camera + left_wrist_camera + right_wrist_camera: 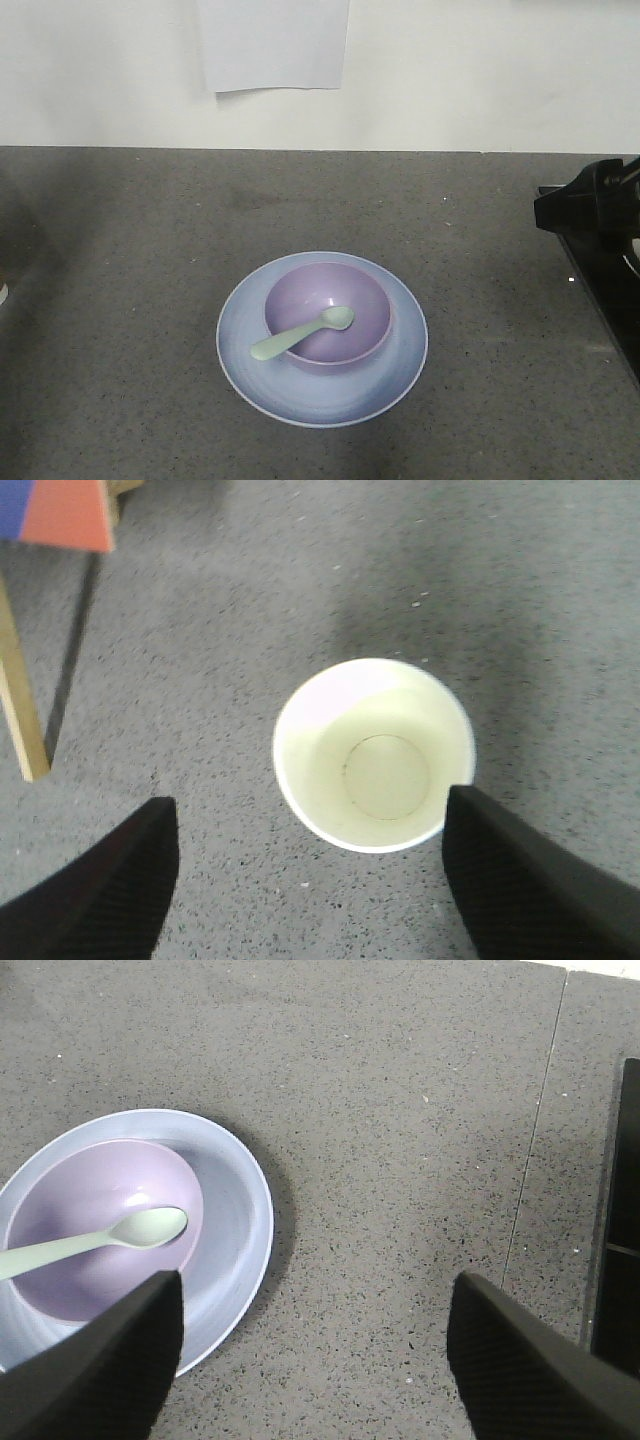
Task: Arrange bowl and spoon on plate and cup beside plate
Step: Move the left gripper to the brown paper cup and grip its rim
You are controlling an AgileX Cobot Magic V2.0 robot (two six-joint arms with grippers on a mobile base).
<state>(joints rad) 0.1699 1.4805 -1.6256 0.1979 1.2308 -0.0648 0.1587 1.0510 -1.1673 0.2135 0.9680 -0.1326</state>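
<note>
The pale blue plate (400,355) lies on the grey counter, centre front. The lavender bowl (365,300) stands on it, and the mint-green spoon (300,334) rests in the bowl with its handle over the near-left rim. In the right wrist view the plate (240,1210), bowl (80,1185) and spoon (135,1230) are at the left; my right gripper (315,1280) is open over bare counter beside the plate. In the left wrist view the cup (375,755) stands upright, white inside showing, just ahead of my open left gripper (310,805); the right fingertip (470,815) overlaps its rim.
My right arm (590,205) shows at the right edge above a black base edge (605,300). A wooden leg (22,690) and a red-and-blue panel (60,515) stand left of the cup. A white sheet (272,45) hangs on the back wall.
</note>
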